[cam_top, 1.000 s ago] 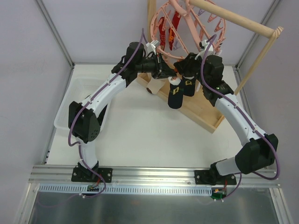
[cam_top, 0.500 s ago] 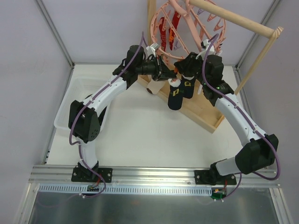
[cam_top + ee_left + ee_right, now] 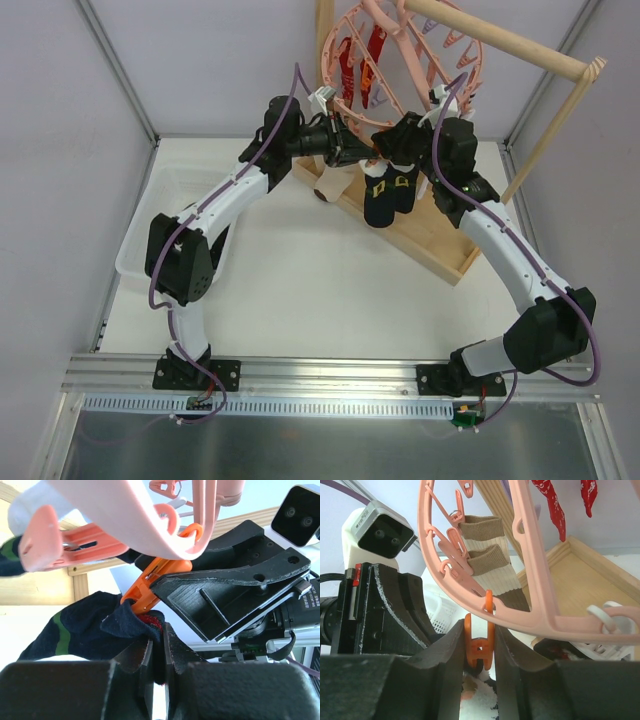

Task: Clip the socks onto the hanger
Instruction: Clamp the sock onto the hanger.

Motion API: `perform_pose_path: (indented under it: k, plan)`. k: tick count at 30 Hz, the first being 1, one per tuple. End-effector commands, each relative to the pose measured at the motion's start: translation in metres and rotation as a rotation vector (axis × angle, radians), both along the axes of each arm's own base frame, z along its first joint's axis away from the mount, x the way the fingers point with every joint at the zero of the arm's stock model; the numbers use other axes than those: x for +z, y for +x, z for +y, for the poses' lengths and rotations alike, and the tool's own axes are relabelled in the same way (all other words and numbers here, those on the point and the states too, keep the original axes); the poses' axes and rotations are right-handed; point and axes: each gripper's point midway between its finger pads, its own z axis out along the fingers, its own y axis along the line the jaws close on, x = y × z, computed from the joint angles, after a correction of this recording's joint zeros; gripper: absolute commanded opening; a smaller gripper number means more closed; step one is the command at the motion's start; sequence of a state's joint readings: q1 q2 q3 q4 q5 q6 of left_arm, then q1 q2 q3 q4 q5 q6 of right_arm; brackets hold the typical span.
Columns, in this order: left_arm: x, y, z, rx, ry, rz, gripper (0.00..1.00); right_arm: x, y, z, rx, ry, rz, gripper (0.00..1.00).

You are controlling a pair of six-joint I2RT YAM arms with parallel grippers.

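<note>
The pink ring hanger (image 3: 400, 60) hangs from the wooden rod. Two dark navy socks with yellow marks (image 3: 378, 203) (image 3: 404, 190) hang side by side below its near rim. In the left wrist view my left gripper (image 3: 159, 636) is shut on the cuff of one navy sock (image 3: 85, 625), holding it up against the mouth of an orange clip (image 3: 155, 575). In the right wrist view my right gripper (image 3: 479, 630) is shut on that orange clip (image 3: 479, 647) and squeezes its handles, just under the pink ring (image 3: 535, 580). The two grippers (image 3: 358, 155) (image 3: 396, 150) face each other closely.
A brown-and-white striped sock (image 3: 490, 555) and red socks (image 3: 555, 505) are clipped to the hanger. The wooden tray stand (image 3: 440, 245) lies under the socks, with its rod (image 3: 500, 40) above. A white basket (image 3: 165, 200) stands at the left.
My left gripper has hardly moved, holding the navy sock close to the orange clip. The two socks now hang closer together. The right gripper stays on the clip.
</note>
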State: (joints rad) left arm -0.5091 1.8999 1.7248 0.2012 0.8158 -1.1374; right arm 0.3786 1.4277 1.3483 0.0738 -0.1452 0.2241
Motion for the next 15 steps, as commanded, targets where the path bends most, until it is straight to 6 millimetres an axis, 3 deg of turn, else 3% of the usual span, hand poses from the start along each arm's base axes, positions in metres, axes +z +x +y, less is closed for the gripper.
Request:
perform_pose_path:
  k: [1, 9, 15]
  plan:
    - [0.017, -0.004, 0.008, -0.011, -0.038, -0.06, 0.0, 0.038, -0.008, -0.003, -0.012, 0.036, -0.077, 0.01]
    - [0.003, -0.003, 0.014, 0.009, 0.04, -0.119, 0.0, 0.04, -0.01, 0.001, 0.011, 0.051, -0.056, 0.01]
    - [0.008, -0.001, 0.013, 0.002, 0.043, -0.162, 0.0, 0.039, -0.013, 0.007, 0.042, 0.082, -0.03, 0.01]
